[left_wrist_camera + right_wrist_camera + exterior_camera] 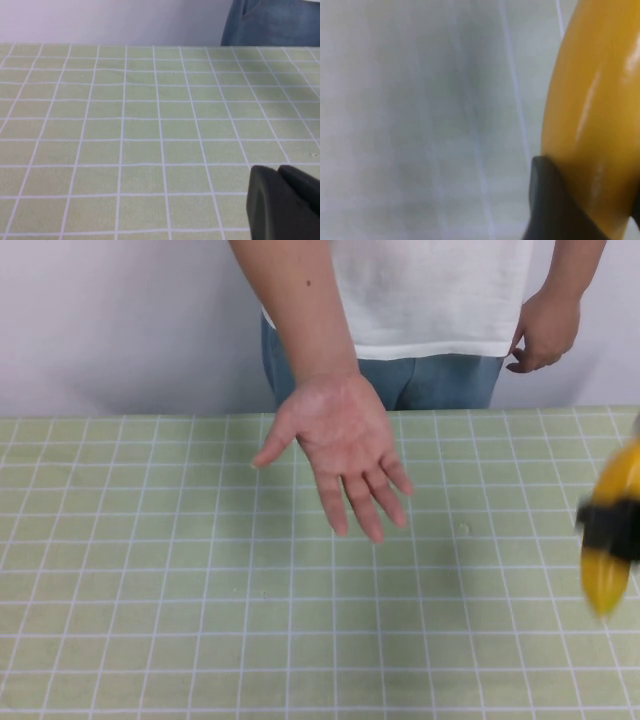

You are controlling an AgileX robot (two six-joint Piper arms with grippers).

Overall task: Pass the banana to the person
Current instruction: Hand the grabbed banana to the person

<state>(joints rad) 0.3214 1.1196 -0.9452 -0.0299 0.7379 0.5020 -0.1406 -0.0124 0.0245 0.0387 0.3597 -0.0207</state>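
Observation:
The yellow banana [608, 570] hangs in the air at the right edge of the high view, gripped across its middle by my right gripper [610, 527], which is shut on it. In the right wrist view the banana [592, 110] fills the right side with a dark finger [555, 210] pressed against it. The person [430, 300], in a white T-shirt and jeans, stands behind the table and holds an open palm [340, 445] over the table's middle, well left of the banana. My left gripper [282, 202] shows only in its wrist view, low over the cloth, its two fingers together.
A green cloth with a white grid [150, 570] covers the table. The person's other hand [545, 330] hangs by the hip at the far right. The jeans [272, 22] show past the table's far edge in the left wrist view.

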